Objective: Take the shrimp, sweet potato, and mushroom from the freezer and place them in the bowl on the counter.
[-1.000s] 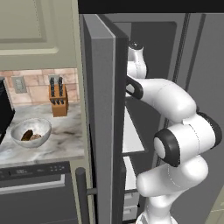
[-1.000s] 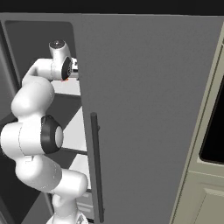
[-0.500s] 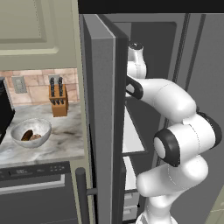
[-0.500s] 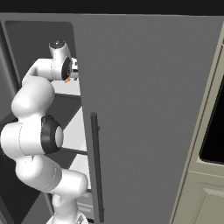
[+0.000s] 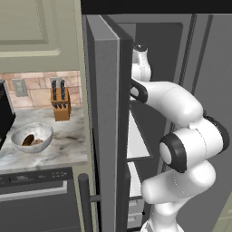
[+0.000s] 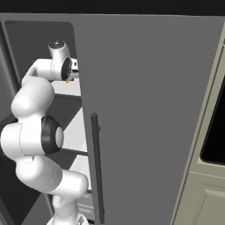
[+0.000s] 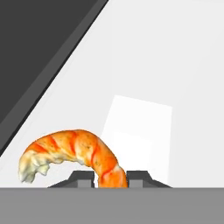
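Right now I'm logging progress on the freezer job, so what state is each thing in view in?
freezer: door open, arm reaching inside.
shrimp: on a white shelf, tail end between the fingertips.
gripper: jaws close on either side of the shrimp.
bowl: upright on the counter, brown pieces inside.

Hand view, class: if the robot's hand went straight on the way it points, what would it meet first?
The shrimp: its tail end already sits between the hand's fingertips. Beyond it lies the white freezer shelf, probably next, though depth is hard to judge.
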